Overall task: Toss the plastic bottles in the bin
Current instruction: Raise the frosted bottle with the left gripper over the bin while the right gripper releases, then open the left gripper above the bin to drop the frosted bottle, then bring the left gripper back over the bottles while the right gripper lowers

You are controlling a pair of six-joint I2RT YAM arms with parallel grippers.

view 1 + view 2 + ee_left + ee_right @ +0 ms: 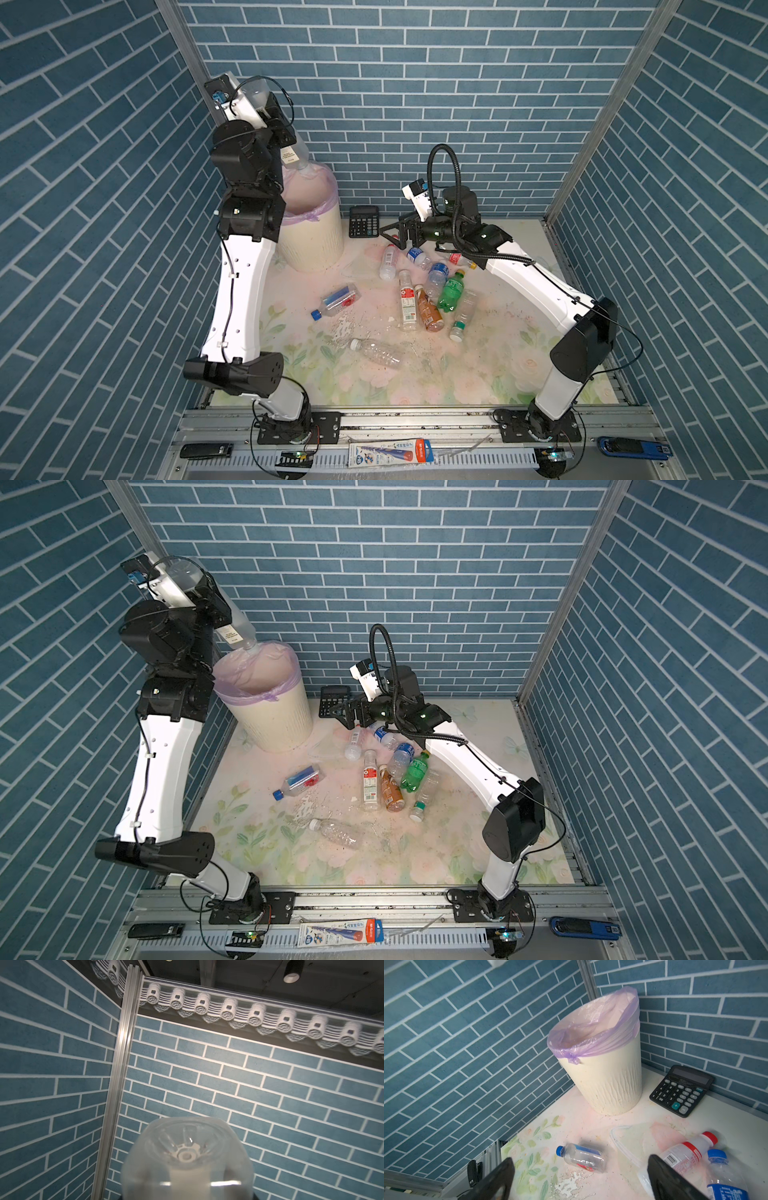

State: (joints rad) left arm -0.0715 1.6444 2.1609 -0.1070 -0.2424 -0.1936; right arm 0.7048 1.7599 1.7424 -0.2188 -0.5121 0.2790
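In a top view, the left gripper point(216, 609) pinches a clear bottle point(237, 630) neck-down above the bin point(274, 725) at the desk's point(478, 746) far left corner, so release should come next; the right gripper point(340, 718) hangs spread over bottles point(370, 783) near the far edge.

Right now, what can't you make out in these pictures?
Inside the bin: its wall hides it in the right wrist view; both top views show only hazy liner.
The left end effector: the held bottle covers it in the left wrist view.
The red-labelled bottle: the right arm crosses it in a top view.
Print on the green bottle: too small in both top views.
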